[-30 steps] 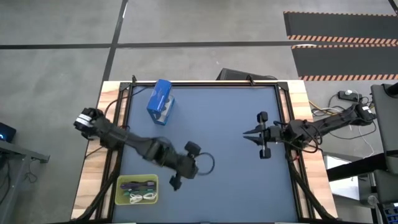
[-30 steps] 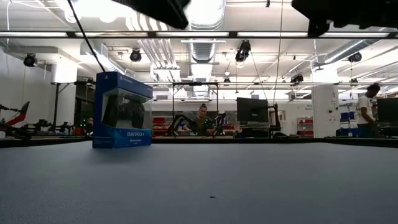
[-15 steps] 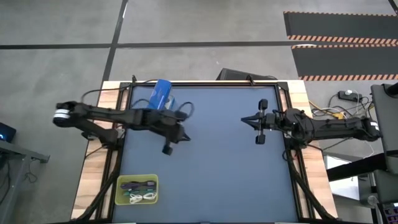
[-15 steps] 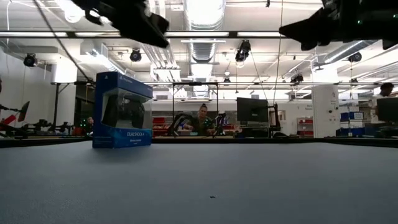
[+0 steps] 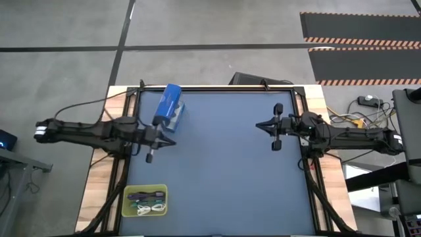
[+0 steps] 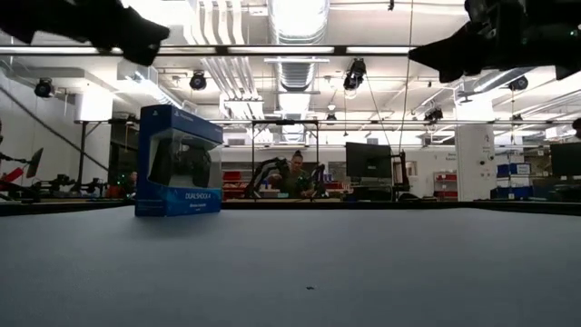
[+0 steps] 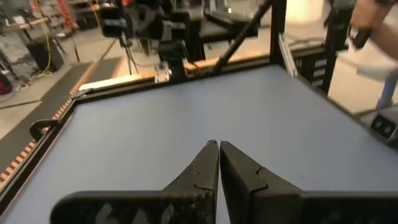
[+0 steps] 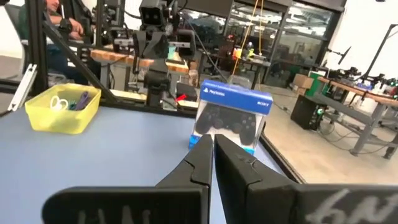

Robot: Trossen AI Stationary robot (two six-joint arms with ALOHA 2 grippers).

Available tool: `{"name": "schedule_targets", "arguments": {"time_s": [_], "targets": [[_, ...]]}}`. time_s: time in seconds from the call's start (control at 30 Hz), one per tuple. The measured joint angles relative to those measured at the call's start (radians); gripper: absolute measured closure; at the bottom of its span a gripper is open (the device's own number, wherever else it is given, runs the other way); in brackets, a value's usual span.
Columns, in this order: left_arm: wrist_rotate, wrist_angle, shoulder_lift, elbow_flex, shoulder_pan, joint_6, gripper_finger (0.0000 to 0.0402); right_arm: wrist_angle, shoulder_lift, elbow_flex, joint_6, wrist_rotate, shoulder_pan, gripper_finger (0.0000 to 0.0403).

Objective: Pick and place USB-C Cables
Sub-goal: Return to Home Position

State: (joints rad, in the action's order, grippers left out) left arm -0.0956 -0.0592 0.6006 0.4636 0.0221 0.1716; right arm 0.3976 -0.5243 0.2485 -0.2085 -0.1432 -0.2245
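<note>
Lying bundled in the yellow bin (image 5: 125,201) at the desk's (image 5: 223,171) corner on the left arm's side, the USB-C cables (image 5: 146,196) show from above as small dark, green and white coils. The right wrist view picks out a purple cable (image 8: 79,101) beside a white cable (image 8: 59,104). The left gripper (image 5: 172,141) hovers beside the blue box (image 5: 170,105) and the right gripper (image 5: 258,125) faces it. Both pairs of fingers are pressed together, holding nothing.

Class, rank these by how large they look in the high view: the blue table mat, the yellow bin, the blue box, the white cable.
1. blue table mat
2. yellow bin, clearly ahead
3. blue box, nearer the camera
4. white cable, in the bin
</note>
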Motion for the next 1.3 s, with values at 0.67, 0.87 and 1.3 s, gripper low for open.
{"name": "schedule_targets", "arguments": {"time_s": [0.67,0.87,1.3], "targets": [[0.13,-0.118,-0.583,-0.26,-0.001,-0.036,0.0401,-0.297,0.268,-0.065,-0.016,0.004,-0.004,0.0394],[0.148,-0.121,-0.555,-0.295,-0.001,-0.035,0.0401,-0.4,0.42,-0.07,-0.039,0.005,-0.005,0.0394],[0.158,0.086,-0.576,-0.455,-0.003,-0.042,0.0401,-0.36,0.524,-0.189,-0.033,0.004,-0.005,0.0394]]}}
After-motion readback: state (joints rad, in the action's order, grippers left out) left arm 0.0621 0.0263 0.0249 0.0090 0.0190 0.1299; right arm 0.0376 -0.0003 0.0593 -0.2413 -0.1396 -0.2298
